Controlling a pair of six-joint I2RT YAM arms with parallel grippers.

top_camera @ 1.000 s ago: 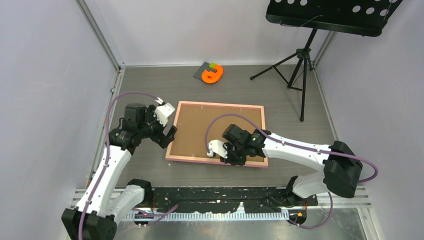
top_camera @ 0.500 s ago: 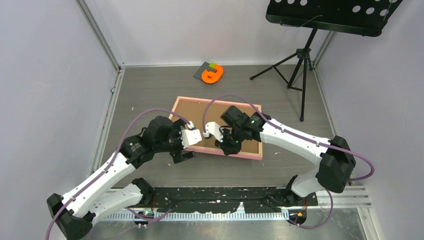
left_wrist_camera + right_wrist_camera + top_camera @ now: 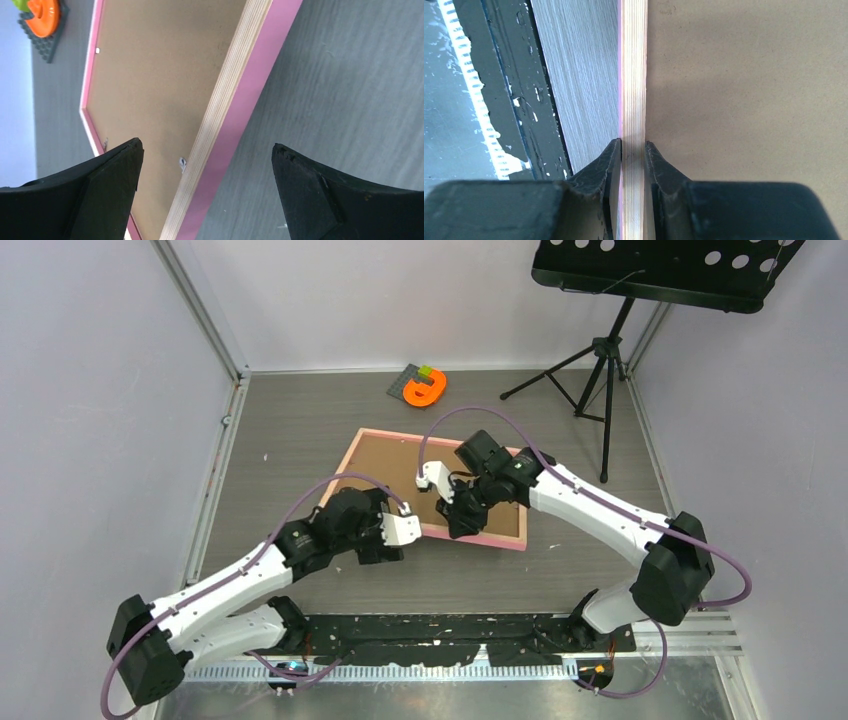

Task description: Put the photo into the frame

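Note:
The pink frame lies back side up in the middle of the table, with the brown backing board filling it. The photo is out of view. My right gripper is shut on the frame's near edge; the right wrist view shows its fingers pinching the plywood rim, beside the board. That edge looks lifted off the table. My left gripper is open at the same edge, just left of the right one. In the left wrist view the rim runs between its spread fingers.
An orange toy on a grey studded plate sits at the back, also in the left wrist view. A black music stand's tripod stands back right. A black strip runs along the front edge. Walls close both sides.
My right gripper has carried the frame back from the near edge and turned it. My left arm has swung right, from the frame's left corner to its near edge.

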